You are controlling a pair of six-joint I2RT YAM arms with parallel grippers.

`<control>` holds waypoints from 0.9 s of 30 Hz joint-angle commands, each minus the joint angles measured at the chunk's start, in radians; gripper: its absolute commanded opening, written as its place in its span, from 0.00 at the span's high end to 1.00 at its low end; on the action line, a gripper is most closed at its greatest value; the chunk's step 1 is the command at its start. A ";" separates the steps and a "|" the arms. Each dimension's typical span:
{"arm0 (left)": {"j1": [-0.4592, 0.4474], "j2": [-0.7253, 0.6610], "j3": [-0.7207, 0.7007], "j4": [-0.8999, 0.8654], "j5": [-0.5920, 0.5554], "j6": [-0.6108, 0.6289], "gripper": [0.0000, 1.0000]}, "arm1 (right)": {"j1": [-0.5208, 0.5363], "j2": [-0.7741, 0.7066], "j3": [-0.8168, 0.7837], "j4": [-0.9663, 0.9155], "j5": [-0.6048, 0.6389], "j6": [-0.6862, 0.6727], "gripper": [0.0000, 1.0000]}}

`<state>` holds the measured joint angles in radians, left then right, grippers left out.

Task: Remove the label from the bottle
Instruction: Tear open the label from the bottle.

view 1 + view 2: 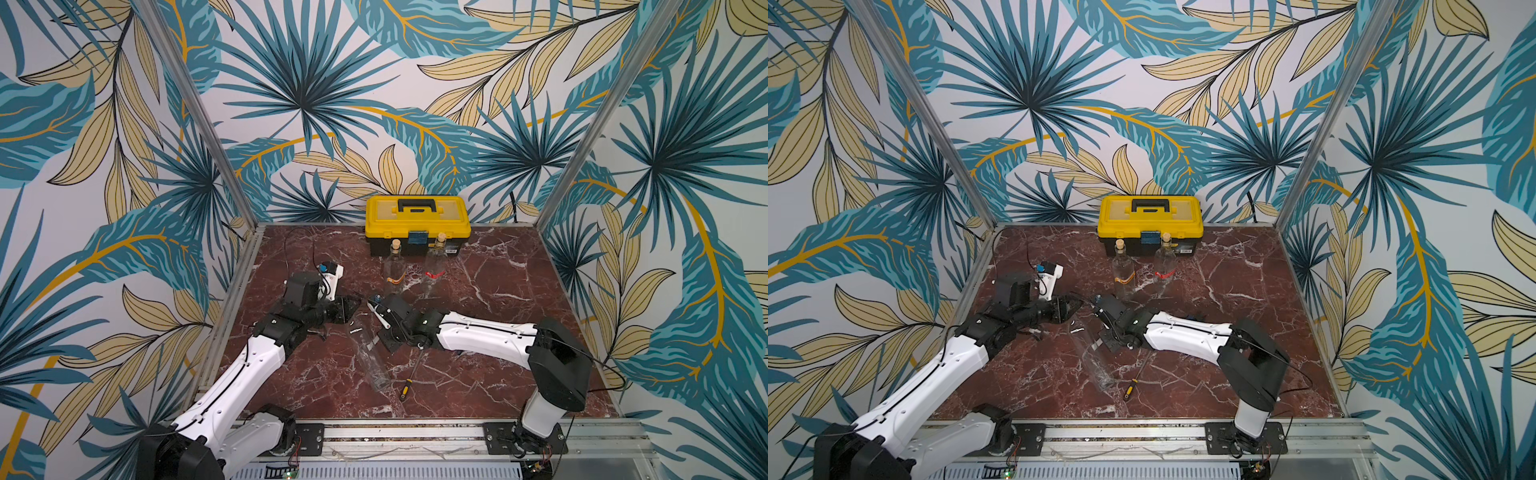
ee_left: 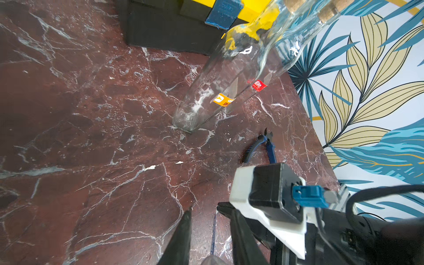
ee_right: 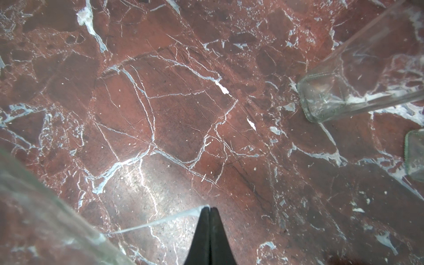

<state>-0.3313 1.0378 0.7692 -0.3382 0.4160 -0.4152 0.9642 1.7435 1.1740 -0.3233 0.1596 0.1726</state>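
Note:
A clear glass bottle (image 1: 371, 359) (image 1: 1094, 362) lies on the marble table (image 1: 498, 291) between the two arms, its base toward the front. My left gripper (image 2: 213, 210) is shut on its neck end, and a grey bit of glass shows between the fingers. My right gripper (image 3: 209, 208) is shut on the label (image 3: 158, 221), a thin pale strip. The strip stretches from the fingertips back to the bottle (image 3: 34, 206). In the left wrist view the label (image 2: 214, 229) shows edge-on as a thin line, just ahead of my left jaws.
Two upright corked bottles, one with an orange sticker (image 1: 395, 266) and one with a red sticker (image 1: 434, 266), stand before a yellow toolbox (image 1: 417, 220) at the back. A screwdriver (image 1: 409, 384) lies by the lying bottle's base. Blue-handled pliers (image 2: 263, 146) lie behind the right wrist.

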 commanded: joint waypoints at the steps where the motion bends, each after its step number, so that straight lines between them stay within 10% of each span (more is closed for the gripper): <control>1: -0.003 -0.024 -0.017 0.028 -0.005 0.046 1.00 | -0.004 0.016 -0.014 0.016 -0.001 0.016 1.00; 27: -0.006 -0.070 -0.024 0.057 0.047 0.055 1.00 | -0.014 0.060 0.022 0.025 -0.019 0.008 1.00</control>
<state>-0.3332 0.9855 0.7525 -0.3172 0.4416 -0.3851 0.9581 1.7840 1.1851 -0.3035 0.1398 0.1726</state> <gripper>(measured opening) 0.287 0.044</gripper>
